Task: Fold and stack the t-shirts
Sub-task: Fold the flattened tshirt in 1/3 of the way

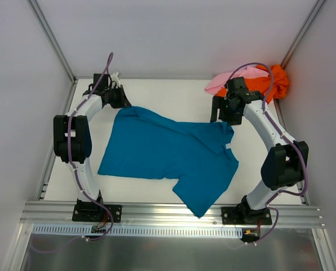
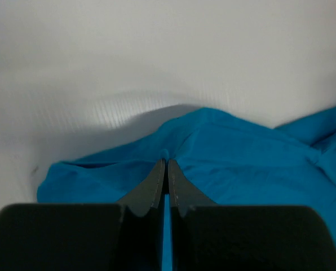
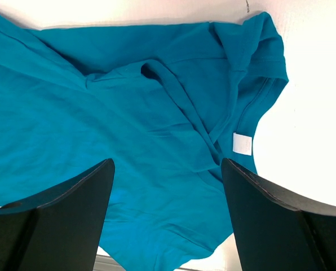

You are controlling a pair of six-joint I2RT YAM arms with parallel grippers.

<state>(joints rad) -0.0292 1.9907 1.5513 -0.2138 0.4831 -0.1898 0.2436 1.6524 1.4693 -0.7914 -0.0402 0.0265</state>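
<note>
Only in the top view, the whole teal-blue t-shirt [image 1: 168,155]: spread mostly flat on the middle of the white counter [image 1: 157,93], between the two arms. Only there, too, the orange t-shirt [image 1: 278,84] and the pink t-shirt [image 1: 224,82] — bunched and touching in the far right corner, pink to the left of orange, just beyond the right arm's wrist.

Long axis of the teal-blue t-shirt running left to right, slightly slanted. Collar end to the right, hem end to the left. One sleeve pointing toward the near edge and reaching the rail there. White neck tag [image 1: 228,146] at the right end, facing up.

From the left wrist, what the top view cannot give: left claw [image 2: 166,169] pressed together on a pinched ridge of teal cloth, with a sliver of blue caught between the fingers and the cloth rising to a small peak at the tips. From above, no more than a dark wrist at the far left corner of the hem.

From the right wrist: right claw [image 3: 167,164] spread wide, gripping nothing, hanging over the collar end. Creases, a doubled-over fold near the neckline and the collar stitching plain here — faint from above. Tag just beside the neck opening, with bare counter past the collar.
</note>
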